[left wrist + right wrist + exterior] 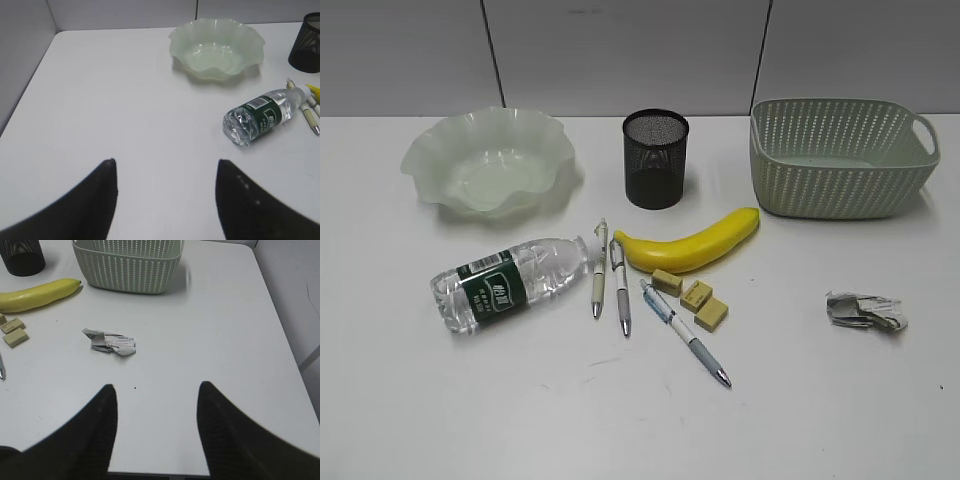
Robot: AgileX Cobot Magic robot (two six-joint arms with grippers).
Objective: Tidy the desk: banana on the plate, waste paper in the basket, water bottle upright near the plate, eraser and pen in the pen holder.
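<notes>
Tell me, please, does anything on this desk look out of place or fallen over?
The water bottle lies on its side, not upright. The waste paper sits loose on the desk, outside the basket. Nothing looks spilled or damaged.

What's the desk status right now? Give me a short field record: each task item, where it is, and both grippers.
banana: lying on the desk, not on the plate
water bottle: on its side, in front of the plate
waste paper: on the desk, in front of the basket
pens: three, flat on the desk
erasers: three, beside the banana
pen holder: upright, nothing seen inside
left gripper: open, holding nothing
right gripper: open, holding nothing
</notes>
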